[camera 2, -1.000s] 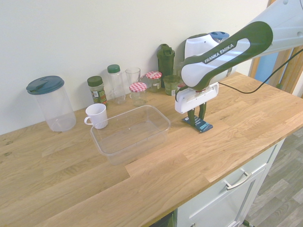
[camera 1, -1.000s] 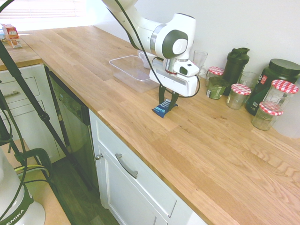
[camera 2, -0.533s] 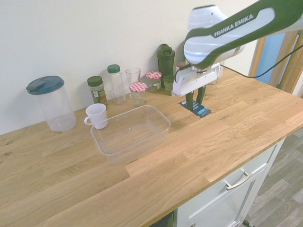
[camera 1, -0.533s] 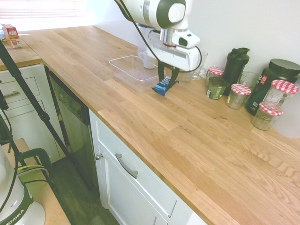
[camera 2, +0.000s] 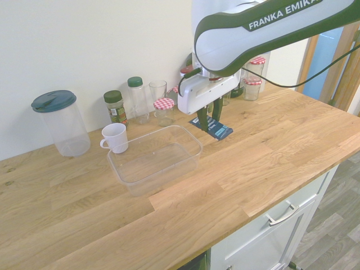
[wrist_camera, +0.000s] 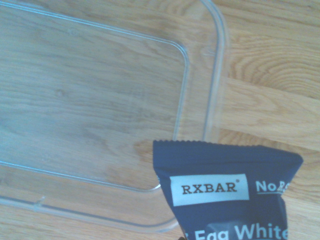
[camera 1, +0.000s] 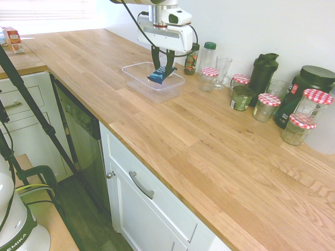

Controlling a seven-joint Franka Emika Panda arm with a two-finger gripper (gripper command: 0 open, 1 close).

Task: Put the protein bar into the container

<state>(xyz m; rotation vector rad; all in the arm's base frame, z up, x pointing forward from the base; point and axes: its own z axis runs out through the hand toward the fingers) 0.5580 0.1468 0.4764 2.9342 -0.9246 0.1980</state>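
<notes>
The gripper [camera 2: 210,116], clamped on the dark blue flat protein bar [camera 2: 212,127], hangs above the counter; the clear shallow plastic container [camera 2: 169,171] lies at its eight o'clock in the second exterior view.

You can see the protein bar [wrist_camera: 227,195] is dark blue with white letters. The container [camera 2: 154,160] is clear, so the light brown wood bench [camera 2: 281,146] shows through. The cup [camera 2: 115,136] is white. 5 jars [camera 1: 311,102] have red-and-white checked lids.
</notes>
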